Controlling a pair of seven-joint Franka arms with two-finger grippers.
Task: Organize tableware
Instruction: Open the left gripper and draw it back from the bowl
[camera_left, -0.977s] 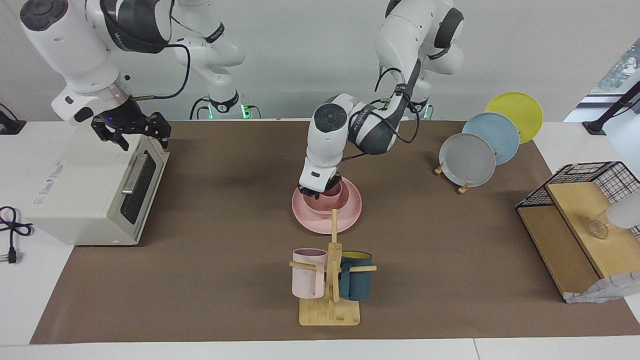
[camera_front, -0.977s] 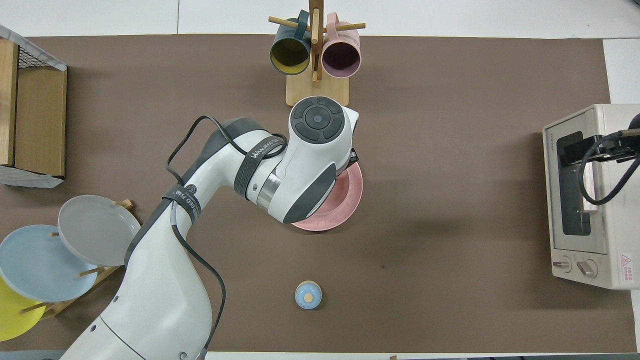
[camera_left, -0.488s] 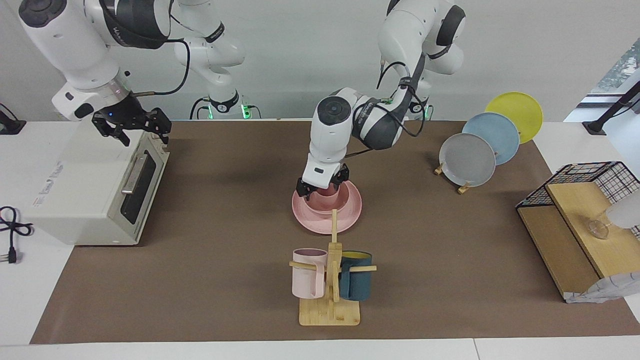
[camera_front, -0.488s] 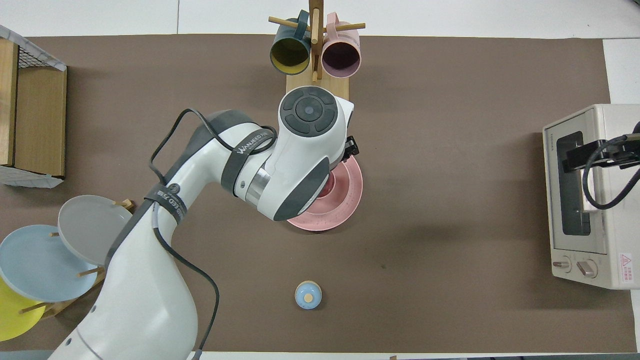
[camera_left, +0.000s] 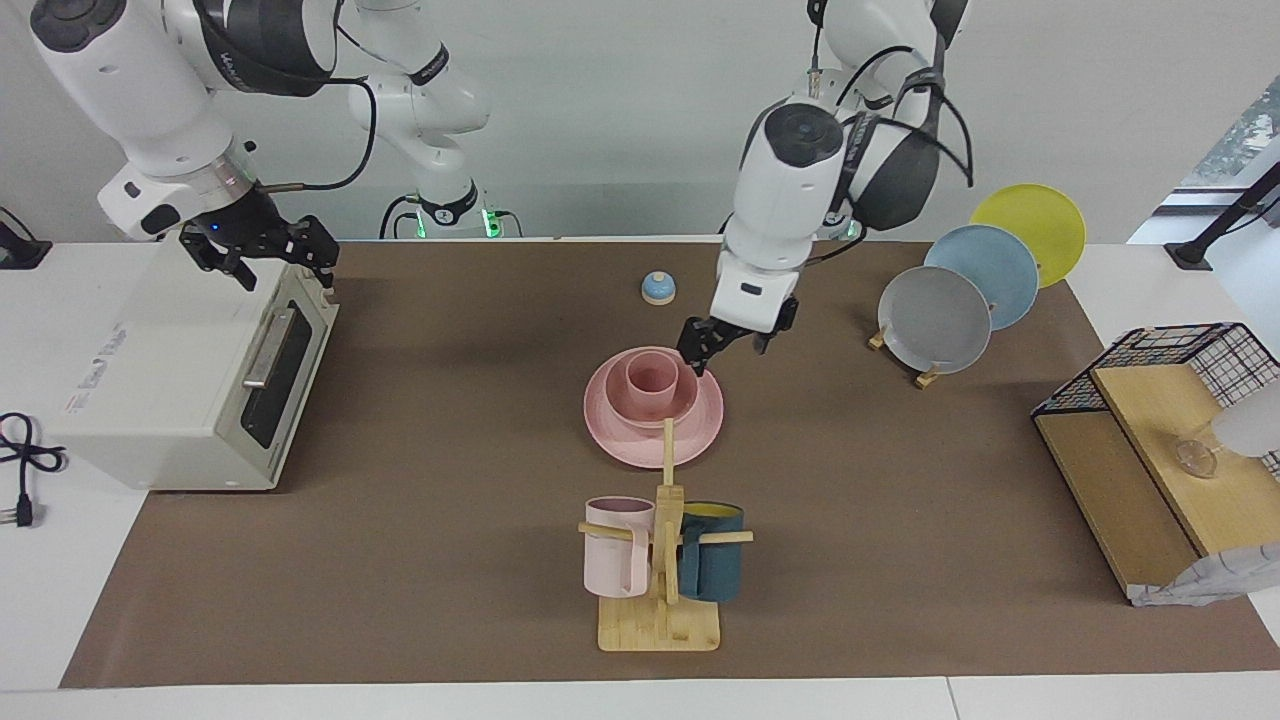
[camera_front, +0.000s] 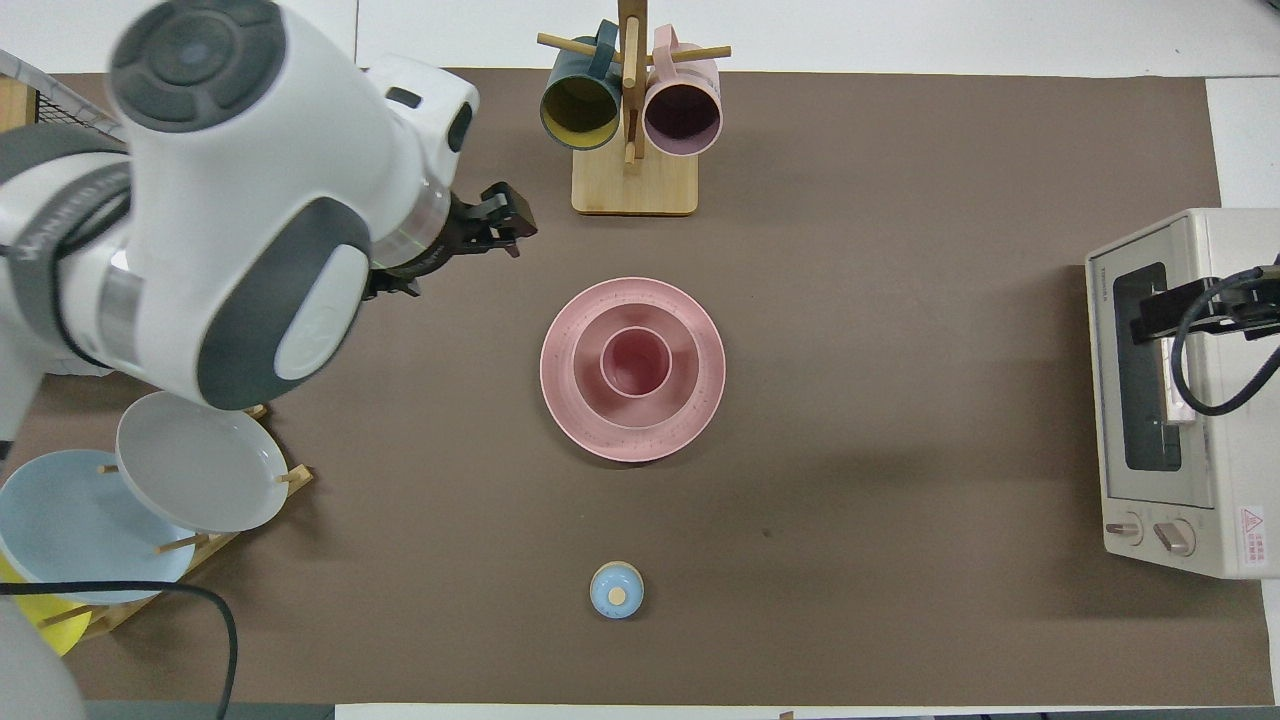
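Pink cup (camera_left: 655, 382) sits nested in bowl (camera_left: 657, 403) on plate (camera_left: 654, 408); stacking looks finished. Left hand (camera_left: 729, 339), fingers apart and empty, hangs beside the stack; right hand (camera_left: 262, 252), fingers apart, waits over the toaster oven (camera_left: 190, 375).

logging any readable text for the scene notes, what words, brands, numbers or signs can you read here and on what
Red warning triangle sign: on the toaster oven, on its top near the knobs; the print under it is too small to read.
Brand lettering at the top of the toaster oven's front: too small to read.
Grey print on the toaster oven's top, facing view: too blurred to read.
Pink plate, bowl and cup: no text.
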